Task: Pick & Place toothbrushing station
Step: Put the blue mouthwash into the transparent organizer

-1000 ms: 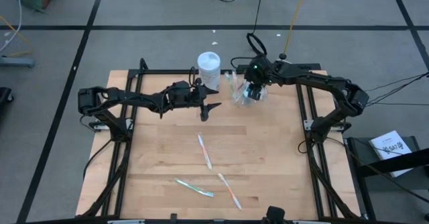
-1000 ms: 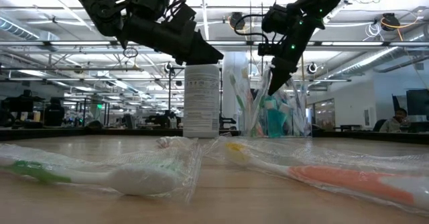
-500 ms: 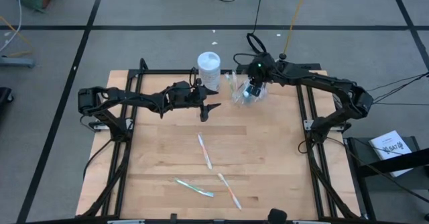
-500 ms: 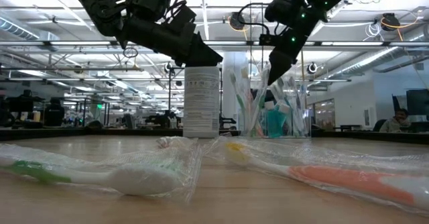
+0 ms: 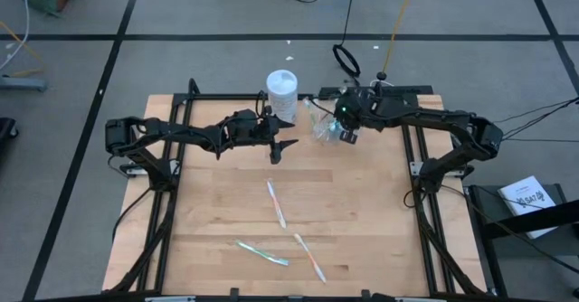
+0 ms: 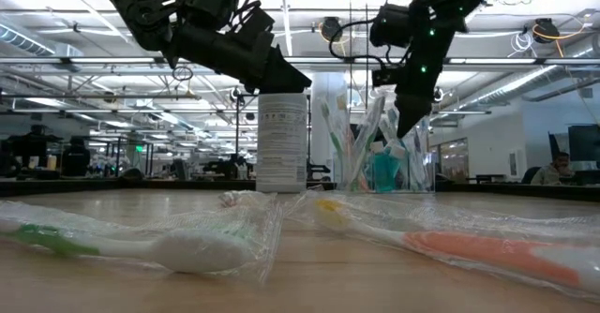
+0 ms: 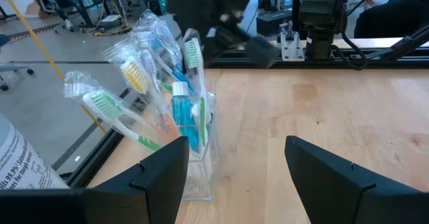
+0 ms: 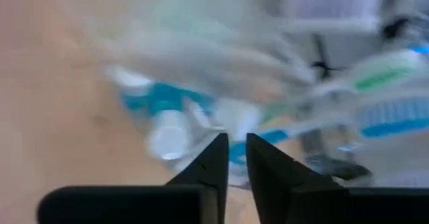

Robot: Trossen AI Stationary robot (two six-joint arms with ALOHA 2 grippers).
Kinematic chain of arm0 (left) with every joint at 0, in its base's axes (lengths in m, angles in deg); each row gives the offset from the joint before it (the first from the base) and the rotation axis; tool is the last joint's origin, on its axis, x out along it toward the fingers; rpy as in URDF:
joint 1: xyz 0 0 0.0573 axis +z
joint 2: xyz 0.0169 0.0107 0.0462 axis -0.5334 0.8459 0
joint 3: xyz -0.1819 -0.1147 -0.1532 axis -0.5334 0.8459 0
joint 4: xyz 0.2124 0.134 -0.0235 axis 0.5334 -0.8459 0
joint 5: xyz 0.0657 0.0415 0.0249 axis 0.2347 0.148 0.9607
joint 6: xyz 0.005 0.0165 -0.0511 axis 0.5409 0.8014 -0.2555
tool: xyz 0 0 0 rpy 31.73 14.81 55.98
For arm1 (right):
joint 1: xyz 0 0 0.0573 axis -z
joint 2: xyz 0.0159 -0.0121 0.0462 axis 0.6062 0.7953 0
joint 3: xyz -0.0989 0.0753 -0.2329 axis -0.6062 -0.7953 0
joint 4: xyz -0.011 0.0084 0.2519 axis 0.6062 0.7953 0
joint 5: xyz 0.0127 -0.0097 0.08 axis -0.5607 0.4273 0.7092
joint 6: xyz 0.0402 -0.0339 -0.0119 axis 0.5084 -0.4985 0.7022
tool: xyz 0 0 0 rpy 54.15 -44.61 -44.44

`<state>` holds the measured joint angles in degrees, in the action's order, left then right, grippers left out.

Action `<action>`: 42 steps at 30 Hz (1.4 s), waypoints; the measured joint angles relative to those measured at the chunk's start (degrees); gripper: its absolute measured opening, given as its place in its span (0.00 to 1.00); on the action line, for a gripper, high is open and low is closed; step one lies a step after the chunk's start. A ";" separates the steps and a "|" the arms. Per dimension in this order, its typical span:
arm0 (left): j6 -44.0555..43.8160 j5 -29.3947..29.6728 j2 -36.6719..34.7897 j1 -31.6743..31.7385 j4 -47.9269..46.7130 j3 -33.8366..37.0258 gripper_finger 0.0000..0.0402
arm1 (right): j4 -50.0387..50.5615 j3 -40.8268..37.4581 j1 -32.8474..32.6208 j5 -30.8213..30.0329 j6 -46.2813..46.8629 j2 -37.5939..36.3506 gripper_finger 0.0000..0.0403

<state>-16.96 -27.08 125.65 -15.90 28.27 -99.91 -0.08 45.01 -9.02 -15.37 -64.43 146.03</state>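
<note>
Here, the right gripper [image 5: 348, 136] sits just beside the clear cup [image 5: 323, 127].
Its fingers stand nearly together with only a slim gap, nothing visibly between them. The cup holds wrapped toothbrushes [image 7: 144, 83] and a blue tube [image 7: 181, 110]. The left gripper [image 5: 282, 148], spread wide, waits on the cup's other side.

Three loose toothbrushes [image 5: 276, 202] – one cup [image 7: 200, 153] – one canister [image 5: 281, 95].

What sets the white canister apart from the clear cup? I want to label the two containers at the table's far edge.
The white canister is opaque, capped and printed with text; the clear cup is see-through and open-topped. The canister shows no contents; the cup holds wrapped toothbrushes and a blue tube. Both stand upright.
</note>
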 joint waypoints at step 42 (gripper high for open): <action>-0.23 0.04 0.00 0.00 -0.31 0.00 0.64 | -9.58 -9.13 -3.62 8.79 2.74 -9.11 0.00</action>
<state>-17.19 -27.03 125.65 -15.90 27.96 -99.91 -9.67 35.88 -12.64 -6.57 -61.69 136.91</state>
